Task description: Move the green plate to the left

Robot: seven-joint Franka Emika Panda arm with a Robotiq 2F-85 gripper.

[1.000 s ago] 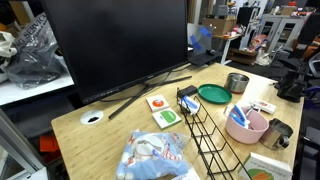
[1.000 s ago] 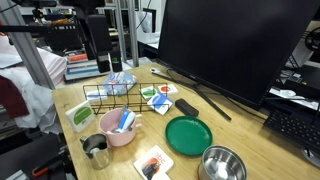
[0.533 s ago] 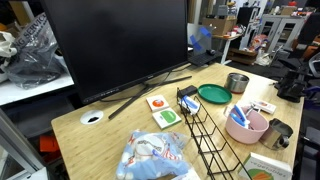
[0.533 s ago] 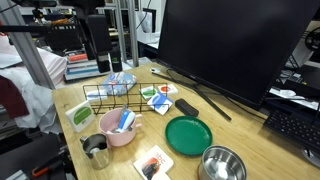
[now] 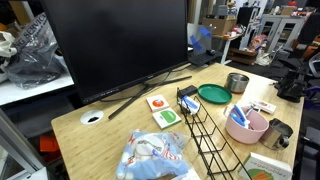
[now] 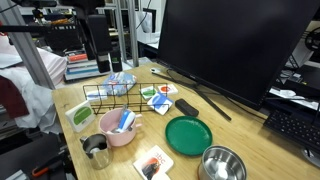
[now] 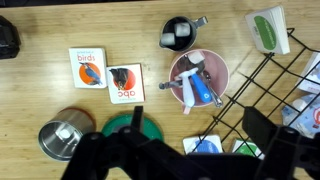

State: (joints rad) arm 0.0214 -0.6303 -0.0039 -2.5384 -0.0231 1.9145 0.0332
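Tool point(image 7: 180, 152) facing down (jaws apart)

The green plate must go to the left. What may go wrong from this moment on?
1. The green plate lies flat with a low rim, so a grip on it may slip.
2. The steel bowl stands close beside it and might be knocked.
3. Picture cards lie near; a sliding plate may push them.

The green plate point(image 6: 188, 134) is a plain dark green; the bowl point(image 6: 110, 137) to its left is pink. The wire rack point(image 5: 205, 135) and monitor point(image 5: 110, 45) are black, and the table point(image 5: 100, 137) is pale wood grain.
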